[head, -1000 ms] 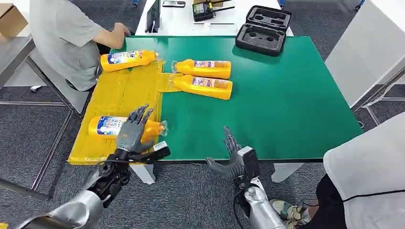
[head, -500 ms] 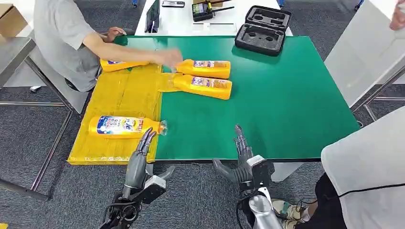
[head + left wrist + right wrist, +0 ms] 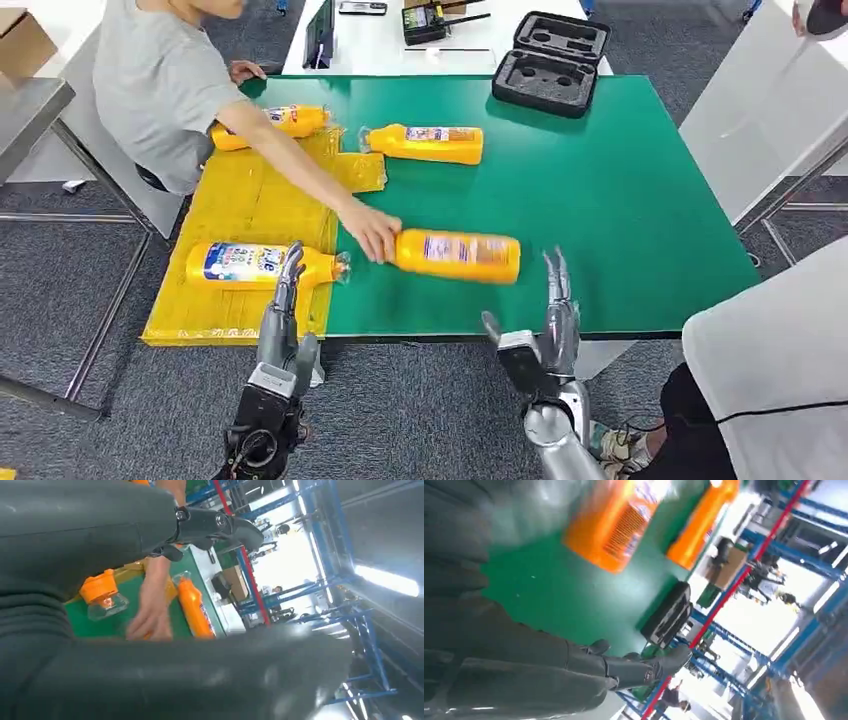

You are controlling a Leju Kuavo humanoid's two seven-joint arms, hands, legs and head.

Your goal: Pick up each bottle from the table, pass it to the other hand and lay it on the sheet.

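Both hands hold nothing, fingers straight and apart. Left hand (image 3: pixel 280 320) is raised at the bench's near edge, its fingertips overlapping the near bottle (image 3: pixel 262 265), which lies on the yellow sheet (image 3: pixel 245 200) with its clear cap pointing right, just over the sheet's edge. Whether the fingers touch that bottle I cannot tell. Right hand (image 3: pixel 553 322) stands upright at the near edge of the green bench (image 3: pixel 620 190), just right of the middle bottle (image 3: pixel 458 256).

That middle bottle is being moved over bare green, cap end to the left, where a person's hand (image 3: pixel 371 230) grips it; the person's arm reaches across the sheet from the far left. A third bottle (image 3: pixel 428 143) lies further back on the green, touching a flap of the sheet at its cap. A fourth (image 3: pixel 285 121) lies at the sheet's far edge, partly hidden by the person's arm. A black foam case (image 3: pixel 550 62) sits open at the bench's far side.
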